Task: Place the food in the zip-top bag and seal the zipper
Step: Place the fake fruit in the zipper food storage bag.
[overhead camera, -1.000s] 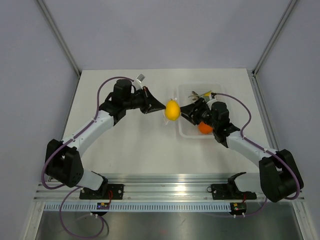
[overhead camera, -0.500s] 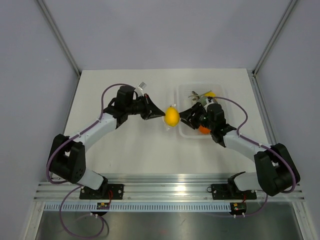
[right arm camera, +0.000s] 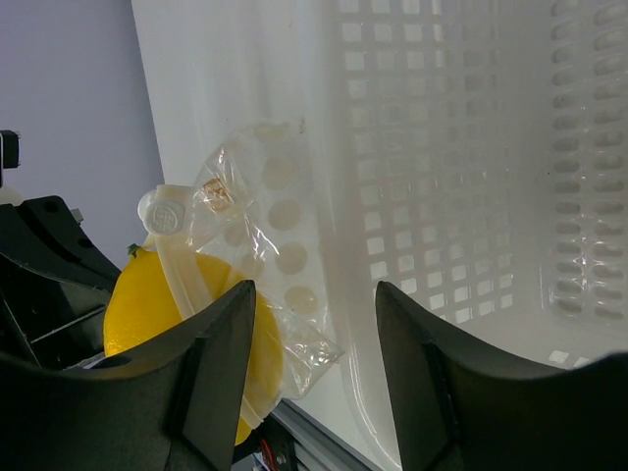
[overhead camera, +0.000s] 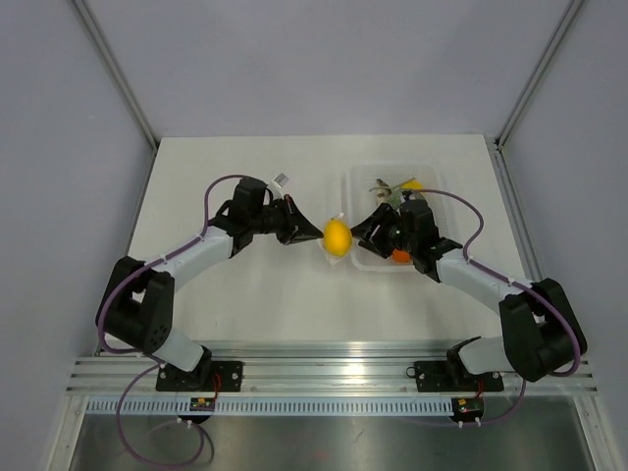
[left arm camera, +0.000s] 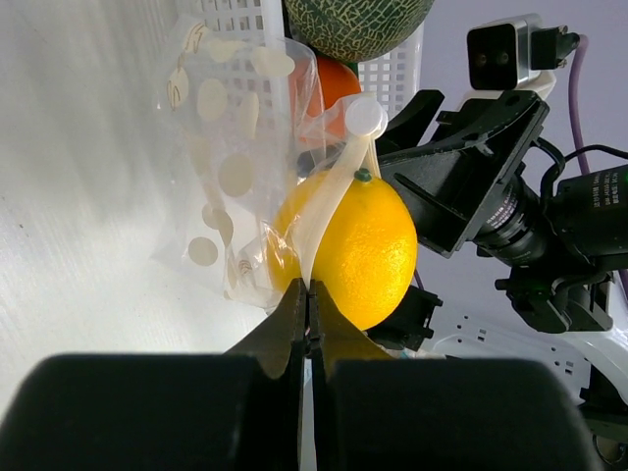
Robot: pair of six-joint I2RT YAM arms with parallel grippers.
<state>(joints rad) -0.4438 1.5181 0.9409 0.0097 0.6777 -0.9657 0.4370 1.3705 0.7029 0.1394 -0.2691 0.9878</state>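
The yellow lemon hangs between my two grippers, just left of the tray. In the left wrist view the lemon sits at the mouth of the clear zip-top bag, which has white dots. The whitish zipper strip curves over the lemon to a round tab. My left gripper is shut on the lower end of that strip; it also shows in the top view. My right gripper is open just right of the bag and holds nothing; it shows in the top view.
A clear latticed tray stands at the right, holding an orange fruit and other items at its back. The left wrist view shows the orange and a grey-green melon. The tray wall lies close to my right gripper.
Both grippers and the lemon in the bag have moved a little toward the near edge of the table. The left gripper has kept its hold.
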